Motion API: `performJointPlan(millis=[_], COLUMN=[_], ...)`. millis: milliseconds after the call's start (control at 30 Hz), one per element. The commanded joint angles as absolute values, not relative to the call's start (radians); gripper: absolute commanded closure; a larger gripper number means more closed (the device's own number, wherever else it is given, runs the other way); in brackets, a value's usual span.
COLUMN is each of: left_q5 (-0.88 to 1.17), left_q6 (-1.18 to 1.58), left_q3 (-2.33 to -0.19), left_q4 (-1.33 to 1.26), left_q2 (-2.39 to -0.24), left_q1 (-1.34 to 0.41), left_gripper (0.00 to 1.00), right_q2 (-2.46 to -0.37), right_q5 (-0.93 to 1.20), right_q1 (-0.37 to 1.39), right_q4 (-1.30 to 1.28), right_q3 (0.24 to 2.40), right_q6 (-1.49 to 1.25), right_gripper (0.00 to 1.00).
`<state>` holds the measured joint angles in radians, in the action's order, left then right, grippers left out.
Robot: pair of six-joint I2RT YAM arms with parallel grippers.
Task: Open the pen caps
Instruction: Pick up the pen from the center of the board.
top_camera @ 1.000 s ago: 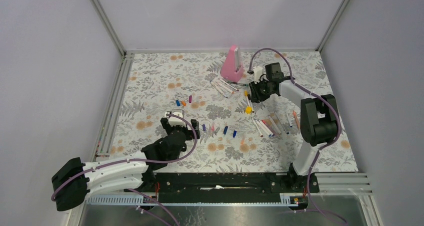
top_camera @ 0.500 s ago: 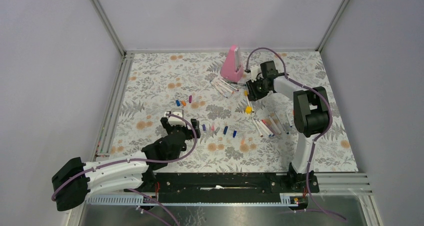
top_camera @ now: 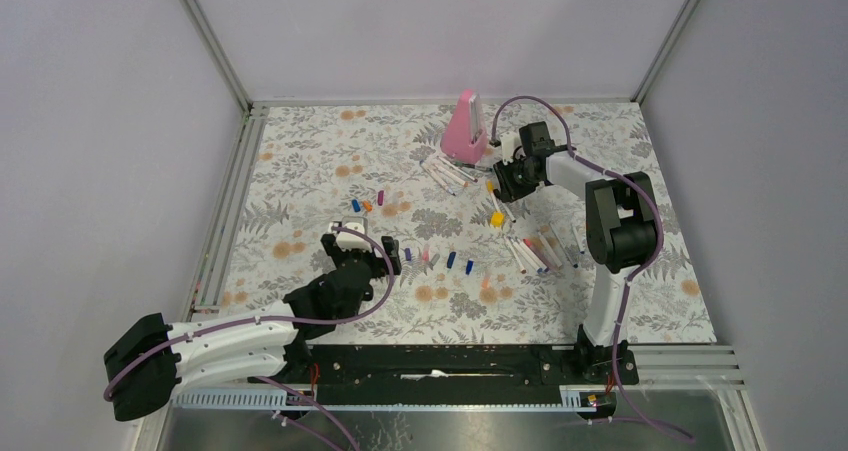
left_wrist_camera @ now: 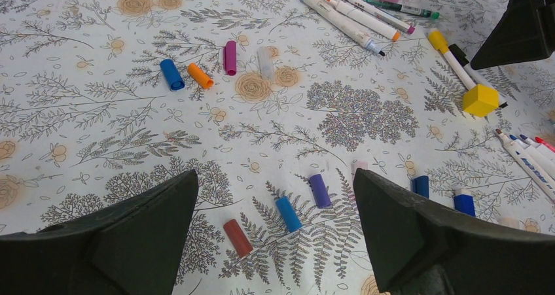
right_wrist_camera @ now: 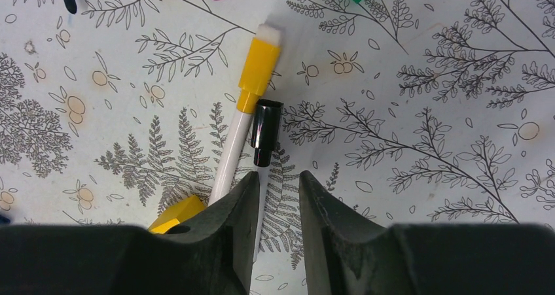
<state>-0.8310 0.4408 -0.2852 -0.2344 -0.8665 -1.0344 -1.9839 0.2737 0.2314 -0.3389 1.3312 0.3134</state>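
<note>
Just beside the yellow cube block, the black cylindrical plastic pen cap points away from the right gripper, its long axis in line with its white barrel. The jaws stand narrowly parted at that barrel; I cannot tell whether they grip it. The left gripper gapes wide, empty.

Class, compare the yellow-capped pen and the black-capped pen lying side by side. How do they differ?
The yellow-capped pen has a thicker, longer cap tipped white; the black-capped pen has a slimmer, all-black cap. The yellow-capped pen reaches higher in the right wrist view than the black-capped pen. Both lie flat, capped, with white barrels.
</note>
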Motion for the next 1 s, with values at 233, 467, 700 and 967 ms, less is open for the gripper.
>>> performJointPlan(millis=[233, 467, 700, 967], left_q5=[-0.836, -0.836, -0.836, -0.835], left_q6=[0.431, 0.431, 0.433, 0.433], left_q3=[-0.288, -0.288, -0.287, -0.287], left_q4=[-0.279, -0.279, -0.279, -0.279], left_q2=[-0.868, -0.868, -0.867, -0.867], left_q1=[-1.028, -1.028, -1.028, -1.028], left_gripper=[0.01, 0.01, 0.01, 0.01], right_q2=[-2.007, -2.001, -2.007, -2.009], right_q5=[0.212, 0.240, 0.304, 0.258], right_q1=[0.241, 0.242, 0.241, 0.241], right_q4=[-0.381, -0.393, -0.436, -0.444], right_q3=[1.351, 1.332, 1.340, 1.337], right_q6=[0.359, 0.382, 0.403, 0.414], right_gripper=[0.60, 0.57, 0.58, 0.60])
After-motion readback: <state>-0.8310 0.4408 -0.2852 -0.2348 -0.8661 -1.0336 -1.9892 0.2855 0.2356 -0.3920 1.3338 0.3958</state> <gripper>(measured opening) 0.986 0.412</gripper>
